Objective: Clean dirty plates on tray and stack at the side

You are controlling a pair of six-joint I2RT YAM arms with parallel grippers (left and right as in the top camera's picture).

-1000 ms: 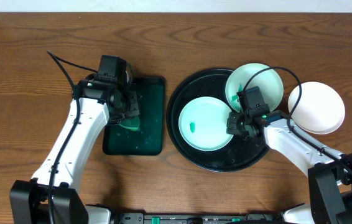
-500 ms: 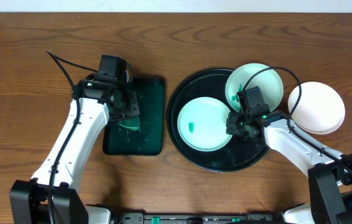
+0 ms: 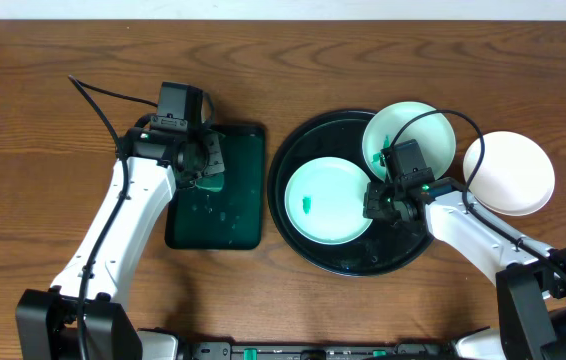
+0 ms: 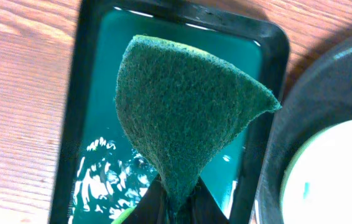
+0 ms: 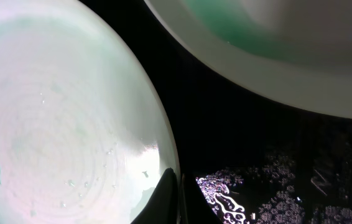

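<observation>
Your L gripper [image 4: 175, 202] clamps a dark green scouring pad [image 4: 182, 118] over the wet green rectangular tray [image 3: 233, 225]. R gripper [image 5: 175, 198] is closed on the rim of a smudged pale-mint round plate [image 3: 328, 198] on the glossy black round tray [image 3: 348, 262]. Risk: scrub pressure may pop the thin rim grip.

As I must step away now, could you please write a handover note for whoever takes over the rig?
Left claw: shut on sponge, above green tray.
Right claw: shut on smudged front plate's rim, in black tray.
Rear plate, smeared, overlaps black tray's rim; third plate on table right of it.
Done: third plate looks clean. Left: scrub two, stack.
</observation>
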